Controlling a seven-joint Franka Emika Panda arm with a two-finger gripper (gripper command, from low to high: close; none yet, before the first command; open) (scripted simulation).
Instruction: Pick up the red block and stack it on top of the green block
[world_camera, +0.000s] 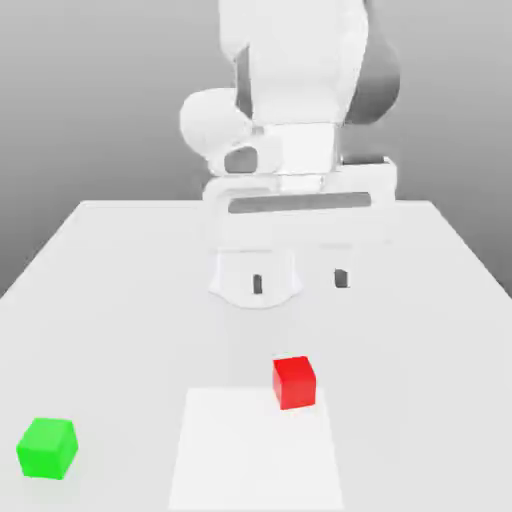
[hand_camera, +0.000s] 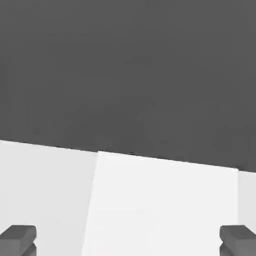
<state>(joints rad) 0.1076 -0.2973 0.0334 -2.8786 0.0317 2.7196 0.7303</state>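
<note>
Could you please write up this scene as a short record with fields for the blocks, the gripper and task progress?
red block: on the table, at the edge of a lighter square patch
green block: on the table, toward the exterior view's left, apart from the red block
gripper: open, holding nothing, above the table behind the red block
stacking: not yet done

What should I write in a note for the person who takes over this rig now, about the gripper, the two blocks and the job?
Gripper: open, holding nothing, raised above the table behind the blocks.
Red block: on the table, at the edge of the lighter square patch, untouched.
Green block: on the table, far toward the exterior view's left, apart from the red one.
Done: nothing yet.
Left: grasp the red block, lift it, set it on the green block.
</note>
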